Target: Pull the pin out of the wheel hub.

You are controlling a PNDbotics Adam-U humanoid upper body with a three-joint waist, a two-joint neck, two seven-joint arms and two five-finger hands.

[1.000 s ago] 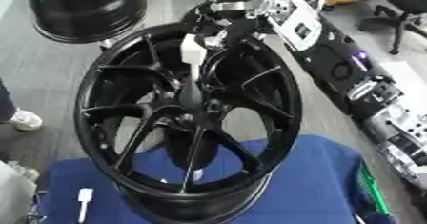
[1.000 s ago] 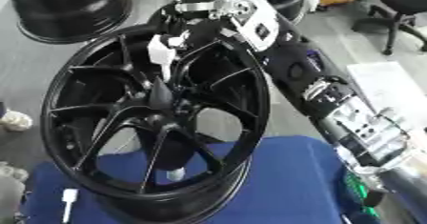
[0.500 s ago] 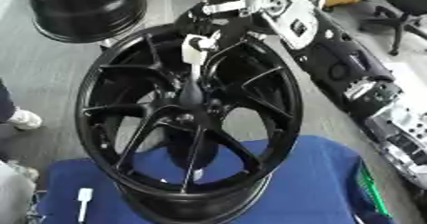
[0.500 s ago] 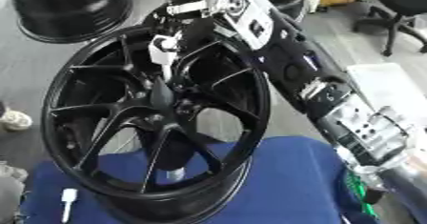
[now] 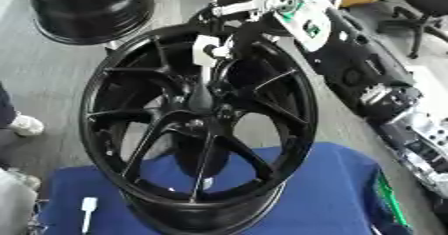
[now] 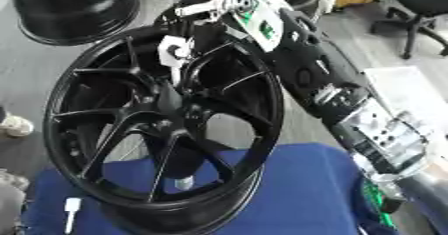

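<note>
- Far to the lower left of my working hand, a small white pin-like piece point(image 5: 87, 210) lies flat on the blue cloth point(image 5: 324, 194) that covers the desk, just beside the wheel's near rim.
- Well to the upper left of the hand, a second black wheel point(image 5: 83, 6) stands on the grey floor, apart from everything I am handling.
- The wheel hub point(image 5: 201, 134), black with thin spokes, stands on the cloth tilted up towards me; its centre sits below and slightly left of my hand.
- A white pin point(image 5: 206, 54) shows over the upper spokes, directly under my fingers. It is a blocky white head with a thin pale stem running down towards the hub's centre.
- My right hand point(image 5: 236, 16) reaches in from the upper right, over the wheel's far rim. Its fingers point(image 6: 197, 10) are spread, with one fingertip at the right side of the pin's white head, so I read it as not yet closed on the pin, though the exact contact is hard to make out against the black spokes.
- Behind the hand, to the right, my right forearm point(image 6: 306, 74) runs diagonally down to the frame's right edge, passing outside the rim.
- I see no left hand in either view.
</note>
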